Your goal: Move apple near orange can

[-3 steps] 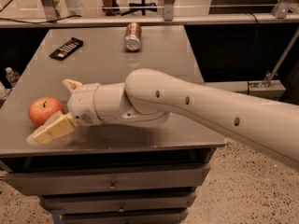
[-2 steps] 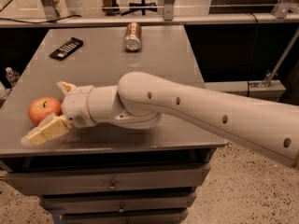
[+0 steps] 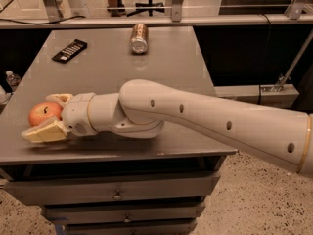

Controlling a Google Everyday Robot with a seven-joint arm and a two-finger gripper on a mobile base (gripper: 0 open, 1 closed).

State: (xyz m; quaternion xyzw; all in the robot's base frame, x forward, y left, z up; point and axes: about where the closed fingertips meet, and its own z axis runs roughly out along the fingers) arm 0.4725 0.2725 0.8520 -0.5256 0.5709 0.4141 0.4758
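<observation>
Nearest the camera, the grey cabinet's drawers (image 3: 117, 195) sit under the front edge of the tabletop (image 3: 166, 58). Just behind that edge, at the near-left corner, the apple (image 3: 44, 114) rests on the tabletop with its dark stem pointing up.

The gripper (image 3: 40, 117) is at this same corner, low over the surface and reaching toward the left. Its two pale fingers are spread wide with the apple between them. One finger (image 3: 41, 131) lies along the apple's near side, close to the tabletop. The other (image 3: 59, 98) shows behind the apple's far-right side. I cannot tell whether either finger presses on the fruit. The thick white arm (image 3: 205, 121) runs from the gripper's wrist across the front of the tabletop and leaves at the right.

Farther back on the left lies a black snack bar (image 3: 70, 50), set at an angle. The orange can (image 3: 139, 38) lies on its side near the middle of the far edge, with its silver end facing the camera. It is well apart from the apple. A small bottle (image 3: 11, 79) stands off the left side of the tabletop. Beyond the far rail, the base of an office chair (image 3: 146, 6) is on the floor.
</observation>
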